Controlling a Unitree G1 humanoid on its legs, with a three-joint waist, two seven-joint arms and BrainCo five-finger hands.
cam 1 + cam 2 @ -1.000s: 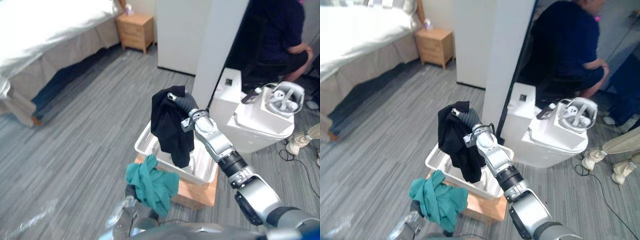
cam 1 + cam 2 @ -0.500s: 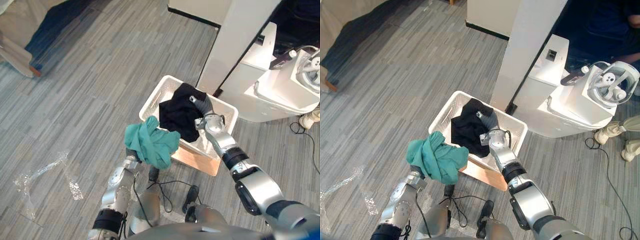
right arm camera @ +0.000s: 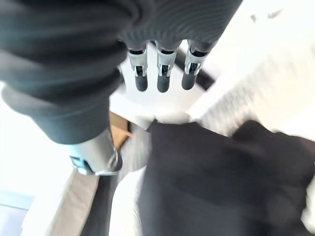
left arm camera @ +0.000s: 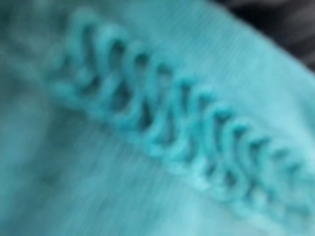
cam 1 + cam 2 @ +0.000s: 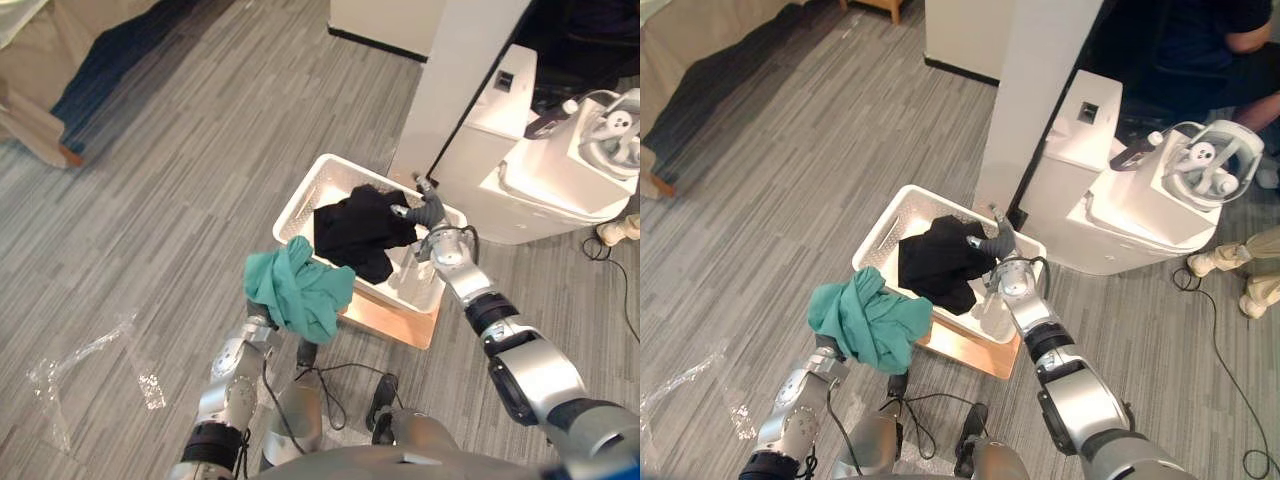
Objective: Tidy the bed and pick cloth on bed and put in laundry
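Observation:
A black cloth (image 5: 355, 225) lies bunched in the white laundry basket (image 5: 298, 196) on a wooden stand. Just above the basket's right side, my right hand (image 5: 431, 214) has its fingers (image 3: 162, 73) straight and empty, with the black cloth (image 3: 221, 177) below them. A crumpled teal cloth (image 5: 298, 286) hangs in the air at the basket's near left corner, gripped from below by my left hand (image 5: 827, 352). That hand's fingers are buried in the teal cloth (image 4: 147, 123).
The basket rests on a low wooden stand (image 5: 388, 316). A white pillar (image 5: 465, 80) and a white machine (image 5: 555, 175) stand right behind it. A bed corner (image 5: 35, 110) is far left, plastic wrap (image 5: 90, 350) lies on the floor, and a person (image 5: 1200, 40) sits upper right.
My right hand has opened and let go of the black cloth, which dropped into the basket. The head camera tipped down. The teal cloth stays in my left hand.

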